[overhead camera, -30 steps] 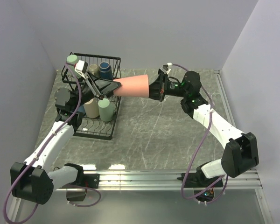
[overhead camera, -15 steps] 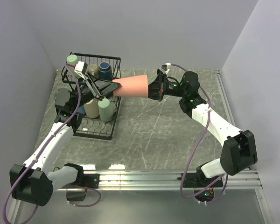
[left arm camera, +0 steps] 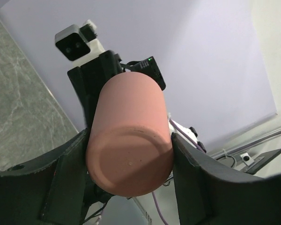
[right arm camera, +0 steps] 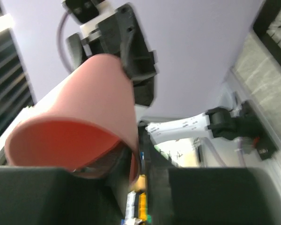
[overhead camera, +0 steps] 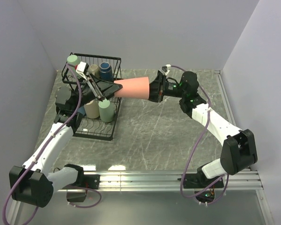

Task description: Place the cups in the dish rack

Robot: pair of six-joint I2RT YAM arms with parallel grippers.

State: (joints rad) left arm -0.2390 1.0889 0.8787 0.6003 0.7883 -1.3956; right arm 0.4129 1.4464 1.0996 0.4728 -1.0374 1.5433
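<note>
— Grey marbled bench [overhead camera: 154, 136]. What stands at its left?
— The dish rack [overhead camera: 96, 138], with a pale green cup [overhead camera: 106, 108] and a dark-blue cup [overhead camera: 105, 70] in it, crowding the way in.
— The left tool [overhead camera: 116, 88]?
— Pressed onto both sides of the salmon cup [overhead camera: 133, 87] at its base, mid-air just right of the rack. The right tool [overhead camera: 152, 90] is at the rim, and it is opening to let go.
— The risk?
— The tapered base slipping out and falling if the right side releases before the left grip is firm.
</note>
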